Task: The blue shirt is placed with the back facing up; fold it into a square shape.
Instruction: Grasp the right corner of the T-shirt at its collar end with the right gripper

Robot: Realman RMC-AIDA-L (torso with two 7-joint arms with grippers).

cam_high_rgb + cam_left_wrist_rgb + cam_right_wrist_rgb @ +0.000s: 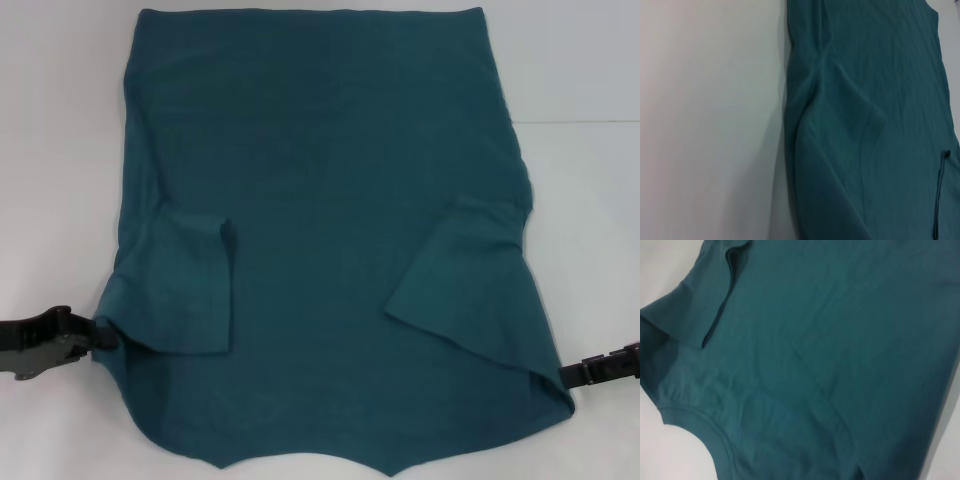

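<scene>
From the head, the shirt (330, 200) lies flat, plain side up, on the white table (590, 60), both sleeves folded inward; the left gripper (95, 335) sits at its left shoulder edge and the right gripper (570, 375) at the right one, probably to lift the collar end over, though while the left one is clenched, I cannot tell whether the right one is. The left wrist shows the shirt's creased side edge (805, 120) beside bare table. The right wrist shows the collar (695, 420) and a folded sleeve (705, 300).

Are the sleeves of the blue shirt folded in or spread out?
Folded in: both sleeves lie on top of the blue shirt, left sleeve and right sleeve.
</scene>
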